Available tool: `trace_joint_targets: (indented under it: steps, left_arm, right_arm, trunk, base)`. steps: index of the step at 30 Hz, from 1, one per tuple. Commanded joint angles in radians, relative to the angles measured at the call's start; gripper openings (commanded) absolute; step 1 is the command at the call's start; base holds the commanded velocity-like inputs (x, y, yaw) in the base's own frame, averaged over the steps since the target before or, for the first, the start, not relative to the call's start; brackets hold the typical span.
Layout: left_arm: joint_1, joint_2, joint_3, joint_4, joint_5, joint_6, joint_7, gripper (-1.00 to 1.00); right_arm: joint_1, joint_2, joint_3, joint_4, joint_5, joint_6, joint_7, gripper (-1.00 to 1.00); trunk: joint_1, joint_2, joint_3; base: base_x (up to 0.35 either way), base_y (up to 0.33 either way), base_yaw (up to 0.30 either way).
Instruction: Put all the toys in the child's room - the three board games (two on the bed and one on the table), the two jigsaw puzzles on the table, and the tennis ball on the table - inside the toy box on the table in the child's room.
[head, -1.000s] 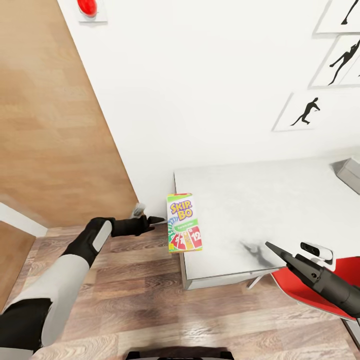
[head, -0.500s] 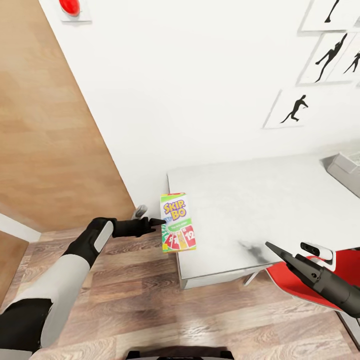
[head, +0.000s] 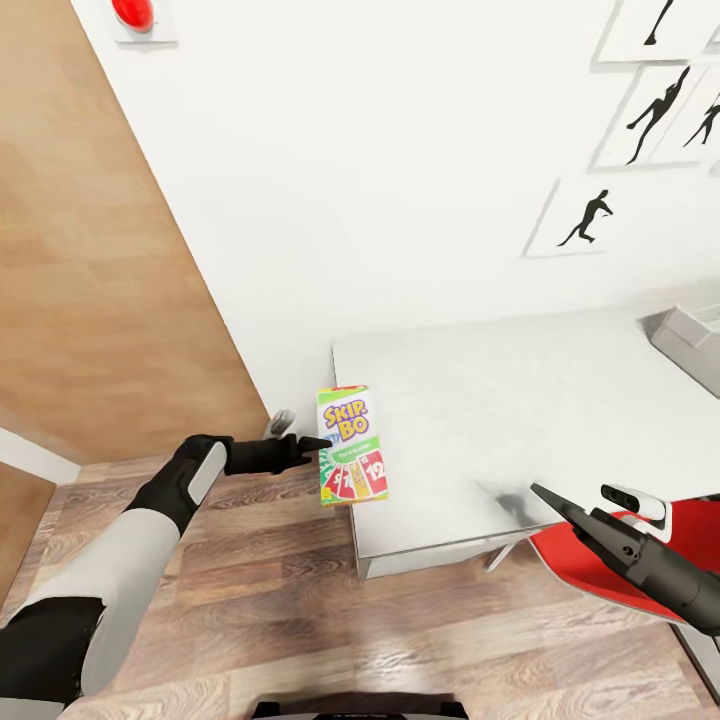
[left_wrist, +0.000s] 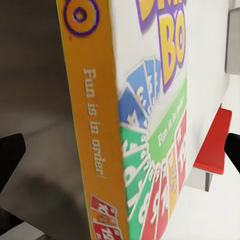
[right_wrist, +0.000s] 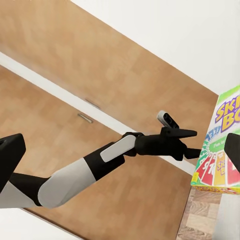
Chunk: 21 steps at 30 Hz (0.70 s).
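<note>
A yellow-green-red "Skip-Bo" board game (head: 350, 445) lies flat on the left edge of the pale grey table (head: 500, 400), partly over the floor. My left gripper (head: 318, 443) is open at its left edge. The left wrist view shows the board game (left_wrist: 150, 125) close up, with its orange side towards the camera. In the right wrist view the board game (right_wrist: 222, 150) sits at the tip of the left gripper (right_wrist: 192, 145). My right gripper (head: 545, 495) hovers over the table's front edge, holding nothing, its fingertips standing wide apart in its wrist view. A corner of the toy box (head: 690, 335) shows at the table's far right.
A red-and-white chair (head: 610, 565) stands under my right arm at the table's front. Behind the table is a white wall with black silhouette prints (head: 590, 215) and a red button (head: 133, 12). A wooden door (head: 100, 250) is at the left, above wood-plank floor (head: 300, 620).
The whole view has shifted, so the table now sits a little further left in the picture. The Skip-Bo box stays by my left gripper. The right arm keeps its pose.
</note>
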Motion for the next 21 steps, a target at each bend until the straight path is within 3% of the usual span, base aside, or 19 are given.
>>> trace_joint_targets:
  steps: [1,21]
  left_arm:
    - [-0.001,0.001,-0.004,0.0,0.004,0.004,0.0,1.0]
    - [-0.001,0.001,-0.001,-0.003,0.005,0.005,0.0,1.0]
  right_arm:
    - [0.0,0.0,0.0,0.0,-0.004,0.008,0.0,1.0]
    - [0.0,0.0,0.0,0.0,-0.004,0.008,0.0,1.0]
  trunk:
    - [0.001,-0.002,-0.001]
    - [0.012,-0.023,-0.011]
  base:
    - [0.0,-0.001,0.0]
    - [0.0,0.0,0.0]
